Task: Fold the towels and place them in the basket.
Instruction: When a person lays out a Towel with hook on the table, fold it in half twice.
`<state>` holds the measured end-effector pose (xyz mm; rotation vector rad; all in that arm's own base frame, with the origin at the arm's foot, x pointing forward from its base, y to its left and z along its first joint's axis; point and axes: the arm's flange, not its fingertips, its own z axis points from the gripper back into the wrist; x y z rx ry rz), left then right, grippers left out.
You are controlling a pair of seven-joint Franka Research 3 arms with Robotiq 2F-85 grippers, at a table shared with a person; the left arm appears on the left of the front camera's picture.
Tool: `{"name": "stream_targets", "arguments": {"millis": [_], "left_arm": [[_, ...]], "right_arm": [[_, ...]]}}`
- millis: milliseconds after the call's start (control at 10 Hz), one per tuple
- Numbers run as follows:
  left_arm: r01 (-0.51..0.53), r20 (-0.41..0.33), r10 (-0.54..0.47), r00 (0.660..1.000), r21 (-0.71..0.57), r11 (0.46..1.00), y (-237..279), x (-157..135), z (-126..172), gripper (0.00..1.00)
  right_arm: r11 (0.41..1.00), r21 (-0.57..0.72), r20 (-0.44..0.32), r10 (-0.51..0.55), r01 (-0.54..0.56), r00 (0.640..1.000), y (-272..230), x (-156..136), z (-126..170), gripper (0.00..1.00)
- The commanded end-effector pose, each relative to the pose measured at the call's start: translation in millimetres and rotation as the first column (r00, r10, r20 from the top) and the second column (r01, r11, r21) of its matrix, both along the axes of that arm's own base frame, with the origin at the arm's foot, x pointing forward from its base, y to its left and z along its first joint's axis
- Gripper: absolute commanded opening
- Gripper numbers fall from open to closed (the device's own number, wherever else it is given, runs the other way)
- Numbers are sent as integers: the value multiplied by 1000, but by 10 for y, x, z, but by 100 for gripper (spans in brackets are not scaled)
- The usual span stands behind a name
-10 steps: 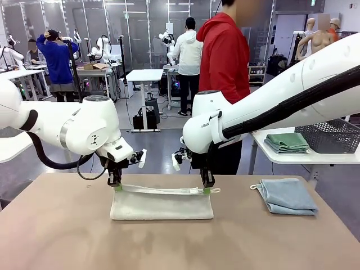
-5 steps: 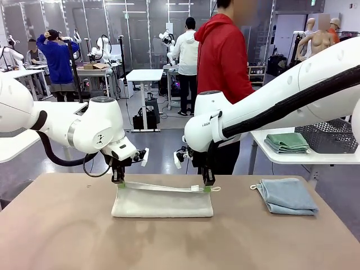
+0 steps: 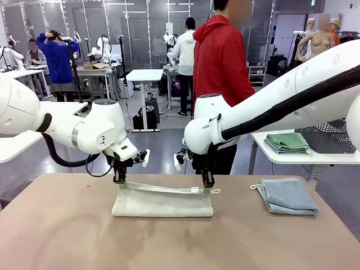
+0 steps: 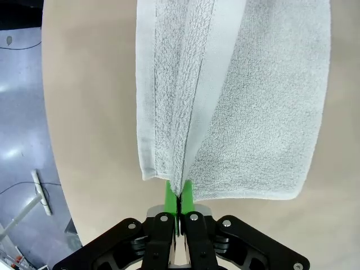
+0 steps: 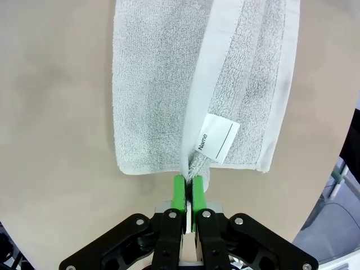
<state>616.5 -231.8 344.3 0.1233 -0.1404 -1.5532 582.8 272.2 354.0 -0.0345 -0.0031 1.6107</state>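
Between your left hand [image 3: 119,183] and right hand [image 3: 206,189], both pinched tight on the cream-white towel [image 3: 163,205], uneven height could skew your fold.

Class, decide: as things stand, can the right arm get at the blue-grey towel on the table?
Likely reachable, but not now: the right arm's jaws are shut on a corner of the cream towel. The blue-grey towel lies nearby, bare table between.
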Motion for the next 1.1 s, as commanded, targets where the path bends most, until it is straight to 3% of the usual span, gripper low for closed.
{"name": "stream_targets", "arguments": {"millis": [0,700,800,900,1000], "left_arm": [[34,-9,-34,999,14,999,58,102,-4,3],[75,6,-75,997,18,997,54,150,-172,5],[90,34,-91,995,24,996,48,153,-165,23],[93,59,-95,994,32,995,51,138,-150,25],[100,88,-104,991,39,994,57,127,-119,42]], "right_arm": [[1000,5,36,-23,23,999,-41,100,-49,6],[1000,19,71,-16,15,997,-102,208,-199,6],[1000,27,92,-2,0,996,-122,240,-207,26],[999,31,104,9,-13,995,-135,252,-206,26],[999,35,118,18,-22,993,-150,261,-193,46]]}}
